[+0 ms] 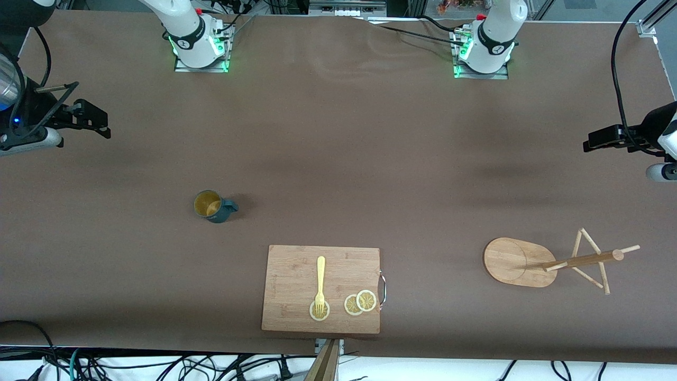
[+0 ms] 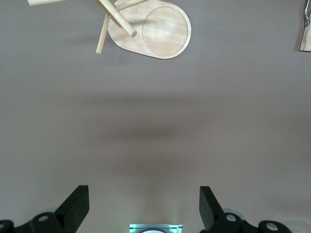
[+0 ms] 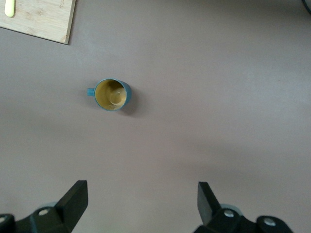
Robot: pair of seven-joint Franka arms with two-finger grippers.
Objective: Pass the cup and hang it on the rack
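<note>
The dark teal cup (image 1: 211, 205) stands upright on the brown table, toward the right arm's end, with its handle pointing toward the left arm's end. It also shows in the right wrist view (image 3: 111, 94), yellowish inside. The wooden rack (image 1: 515, 262) stands on its oval base toward the left arm's end, its pole and pegs (image 1: 582, 260) bare. It shows in the left wrist view too (image 2: 155, 31). My right gripper (image 1: 92, 120) hangs open and empty over the table's edge at its end (image 3: 142, 201). My left gripper (image 1: 597, 142) hangs open and empty at its end (image 2: 144, 204).
A bamboo cutting board (image 1: 321, 289) lies near the front edge between cup and rack. It carries a yellow fork (image 1: 320, 283) and lemon slices (image 1: 360, 302). Its corner shows in the right wrist view (image 3: 43, 17).
</note>
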